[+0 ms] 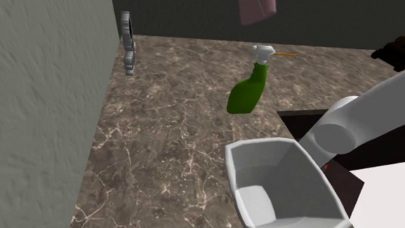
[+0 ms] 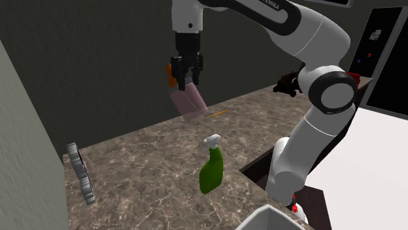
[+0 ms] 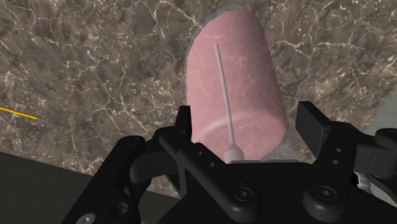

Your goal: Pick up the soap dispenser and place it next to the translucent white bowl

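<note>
High above the brown, white-veined marble countertop (image 1: pixel 172 143), the all-black two-finger gripper (image 2: pixel 186 81) held the pink translucent soap dispenser (image 2: pixel 191 101) clear of the surface. The jaws were closed partway, stopped by the dispenser's upper end, with one finger (image 3: pixel 184 122) pressed against each side of it. In the wrist view the pink body (image 3: pixel 235 89) stretched away from the gripper (image 3: pixel 247 127), a thin pale tube running down its inside. In the second exterior view an orange part showed beside the fingers at the dispenser's top, and the body hung below them, slanting toward that view's right. In the shoulder view the dispenser (image 1: pixel 257 7) was at the top edge, above the far side of the counter.

Below it on the counter lay a thin orange stick (image 2: pixel 220 113). Nearer the arm stood a green spray bottle with a white trigger head (image 1: pixel 247 94), upright on the marble. The translucent white bowl (image 1: pixel 310 188), squarish with rounded corners, sat at the near edge of the counter in the shoulder view, close to the white arm and well apart from the raised dispenser. The spray bottle stood between the bowl and the stick.

Against the rough grey wall (image 1: pixel 33 88) at the shoulder view's left leaned a grey toothed, gear-like object (image 1: pixel 129 43). A small dark object (image 1: pixel 400 52), too indistinct to name, sat at the far right of the counter.
</note>
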